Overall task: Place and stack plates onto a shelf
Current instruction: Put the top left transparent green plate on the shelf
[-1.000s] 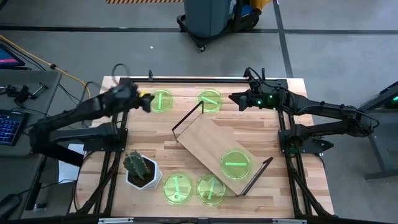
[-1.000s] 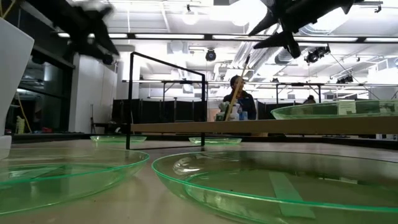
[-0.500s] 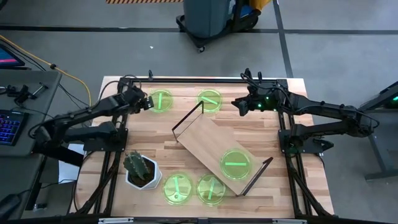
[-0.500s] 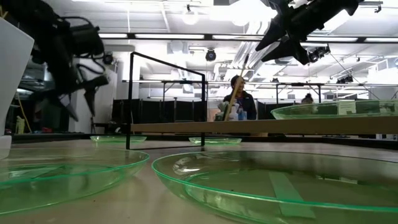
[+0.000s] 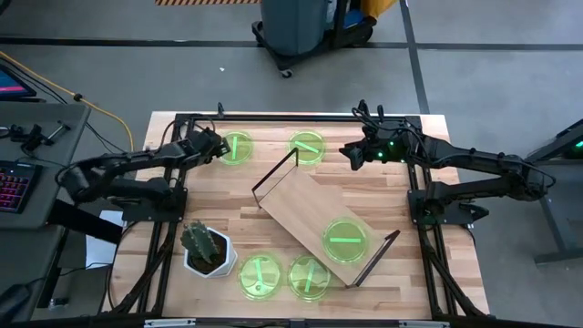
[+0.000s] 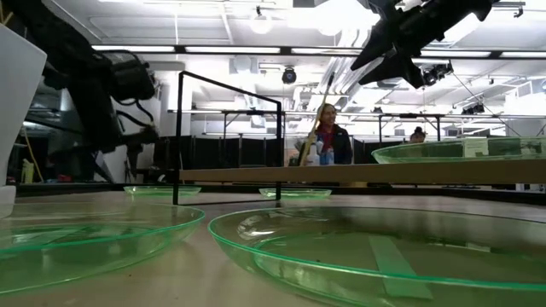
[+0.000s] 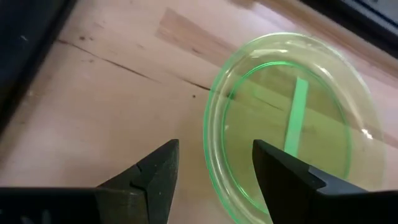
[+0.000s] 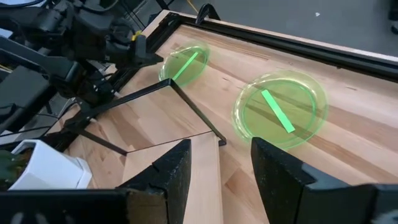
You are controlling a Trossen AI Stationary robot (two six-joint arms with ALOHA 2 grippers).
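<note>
Five green plates show in the high view. One plate (image 5: 238, 148) lies flat on the table at the far left, one (image 5: 308, 147) at the far middle, two (image 5: 260, 275) (image 5: 309, 277) near the front edge, and one (image 5: 345, 240) rests on the wooden shelf (image 5: 305, 211), which stands slanted mid-table on black wire frames. My left gripper (image 5: 216, 146) is open, low beside the far-left plate (image 7: 289, 118), its fingers over that plate's left rim without touching it. My right gripper (image 5: 347, 151) is open and empty, in the air right of the far-middle plate (image 8: 280, 107).
A cactus in a white pot (image 5: 207, 249) stands at the front left, next to the front plates. A black frame (image 5: 273, 117) runs along the table's far edge. A person (image 6: 328, 141) stands in the room behind the table.
My left gripper has come down and gone toward the table's left edge, up to the far-left plate's left rim. My right gripper has come down slightly, then stayed. No plate has moved.
</note>
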